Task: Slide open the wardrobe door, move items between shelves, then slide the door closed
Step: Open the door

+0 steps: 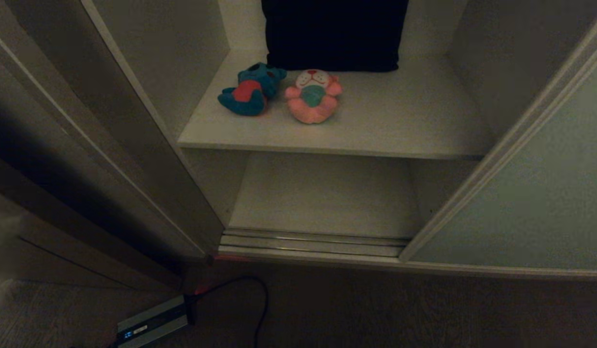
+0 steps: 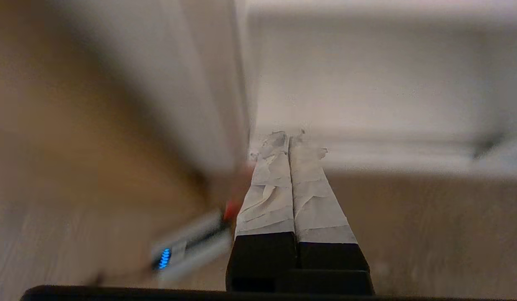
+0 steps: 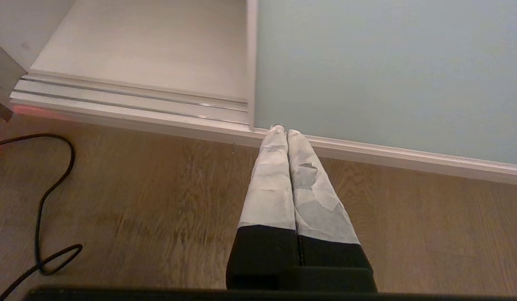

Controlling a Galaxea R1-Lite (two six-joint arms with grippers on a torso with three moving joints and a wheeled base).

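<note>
The sliding wardrobe door (image 1: pixel 535 193) stands slid to the right, so the wardrobe is open. Both items lie side by side on the upper shelf (image 1: pixel 400 121): a blue plush toy (image 1: pixel 250 89) with a red belly on the left, and a pink plush toy (image 1: pixel 314 95) in a teal shirt on the right. The lower shelf (image 1: pixel 327 193) is bare. Neither gripper shows in the head view. My left gripper (image 2: pixel 288 138) is shut and empty, low over the floor and pointing at the wardrobe's left corner. My right gripper (image 3: pixel 282 130) is shut and empty, pointing at the door's (image 3: pixel 388 71) bottom edge.
A big dark cushion (image 1: pixel 334 34) stands at the back of the upper shelf. The ribbed metal track (image 1: pixel 313 241) runs along the wardrobe's foot. A grey box with a blue light (image 1: pixel 151 326) and a black cable (image 1: pixel 260 299) lie on the wooden floor at the left.
</note>
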